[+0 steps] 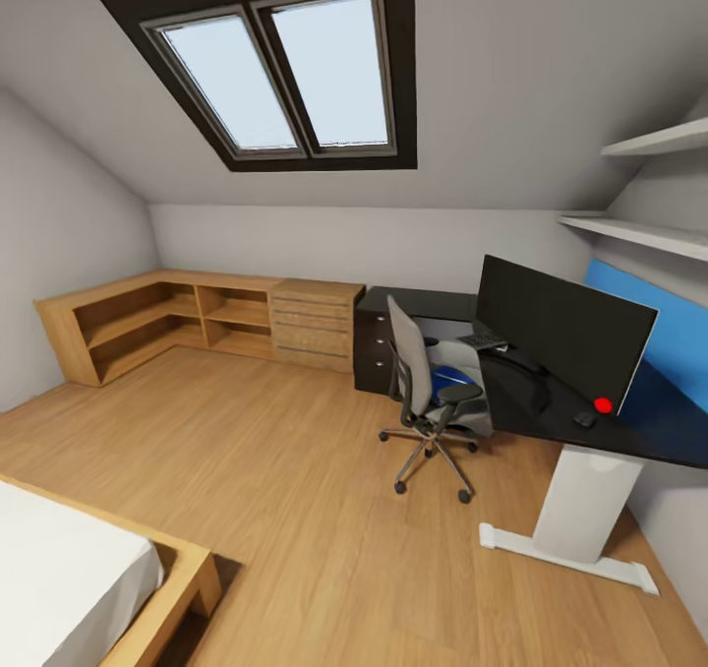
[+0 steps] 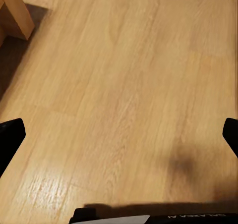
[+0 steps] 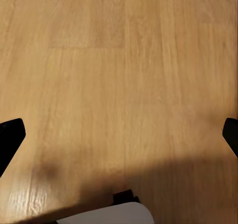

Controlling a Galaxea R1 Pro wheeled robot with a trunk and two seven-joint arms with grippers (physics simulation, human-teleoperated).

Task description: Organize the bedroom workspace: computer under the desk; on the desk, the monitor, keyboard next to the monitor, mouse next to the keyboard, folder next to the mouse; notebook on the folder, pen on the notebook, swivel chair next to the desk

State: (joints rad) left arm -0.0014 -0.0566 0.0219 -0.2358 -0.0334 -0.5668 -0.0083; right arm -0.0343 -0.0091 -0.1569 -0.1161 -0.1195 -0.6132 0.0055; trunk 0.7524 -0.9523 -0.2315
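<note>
Beside the desk (image 1: 629, 431), the swivel chair (image 1: 425, 392) holds the folder (image 1: 448, 376); both tools' fingers spread apart over floor.

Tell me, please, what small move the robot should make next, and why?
Probably drive forward toward the swivel chair. The blue folder lies on its seat, far across the wooden floor, beside the desk. Both wrist views show just floor between the spread fingers of the left end effector and right end effector, so nothing is within reach.
</note>
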